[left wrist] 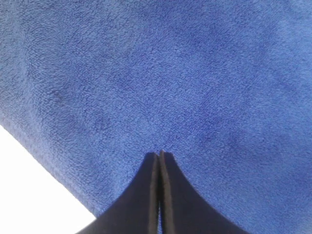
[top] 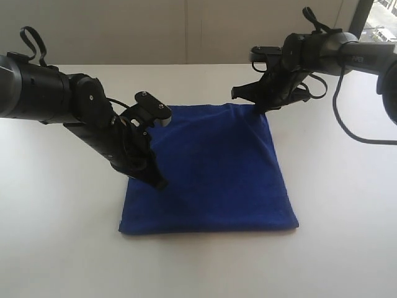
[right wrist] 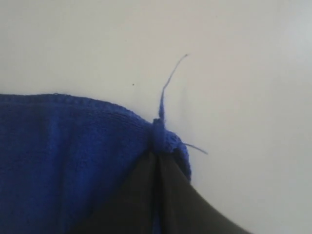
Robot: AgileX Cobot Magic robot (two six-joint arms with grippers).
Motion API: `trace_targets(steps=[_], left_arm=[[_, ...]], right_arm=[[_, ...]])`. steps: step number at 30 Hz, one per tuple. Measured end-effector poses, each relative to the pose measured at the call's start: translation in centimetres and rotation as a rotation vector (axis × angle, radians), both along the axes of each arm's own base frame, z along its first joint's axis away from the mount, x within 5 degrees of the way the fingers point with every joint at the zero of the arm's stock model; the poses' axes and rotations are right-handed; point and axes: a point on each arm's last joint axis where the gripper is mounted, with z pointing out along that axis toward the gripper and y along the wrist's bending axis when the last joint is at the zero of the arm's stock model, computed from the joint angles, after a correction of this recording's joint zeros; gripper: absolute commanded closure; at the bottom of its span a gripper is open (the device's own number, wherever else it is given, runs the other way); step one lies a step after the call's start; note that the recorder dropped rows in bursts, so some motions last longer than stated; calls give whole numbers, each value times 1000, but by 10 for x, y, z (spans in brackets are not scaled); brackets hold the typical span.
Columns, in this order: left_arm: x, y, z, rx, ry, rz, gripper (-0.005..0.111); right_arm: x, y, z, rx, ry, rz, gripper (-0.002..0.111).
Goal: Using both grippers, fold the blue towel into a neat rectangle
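Partly hidden: a stretch of the blue towel (top: 217,174) along its left edge lies behind the left arm in the exterior view.
Cut off: both arms run out of the exterior view at its sides. The left wrist view is almost all cloth, with only a white wedge of surface at one corner.
Hard to tell: how many layers the towel has, and whether the left tips pinch any cloth or only press on it.
Towel: flat and roughly square, in the middle of the surface (top: 62,248), with fairly even edges.
Left end effector (top: 160,184): jaws together, tips down on the towel just inside its left edge.
Right end effector (top: 260,110): jaws together on the towel's far right corner. The cloth is bunched into a small knot at the tips, and a loose thread (right wrist: 168,83) sticks out.
Surface: plain matte white.
Room: a pale wall (top: 186,31) stands behind, with a strip of bright window (top: 381,25) at the top right.
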Motion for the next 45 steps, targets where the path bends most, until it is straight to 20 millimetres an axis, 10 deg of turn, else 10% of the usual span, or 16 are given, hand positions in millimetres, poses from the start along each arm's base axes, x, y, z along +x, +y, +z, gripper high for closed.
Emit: trace_targets(steps=[20, 27, 33, 37, 45], left_arm=[[0, 0, 0, 0, 0, 0, 107], [0, 0, 0, 0, 0, 1, 107], [-1, 1, 10, -15, -23, 1, 107], [-12, 6, 46, -63, -57, 9, 107], [-26, 14, 42, -19, 62, 40, 107]], right_arm=[[0, -5, 10, -83, -29, 37, 108], [0, -5, -4, -90, 3, 40, 73], [-11, -7, 23, -102, 68, 47, 80], [-40, -9, 81, -144, 145, 131, 108], [-125, -11, 98, -93, 142, 166, 108]])
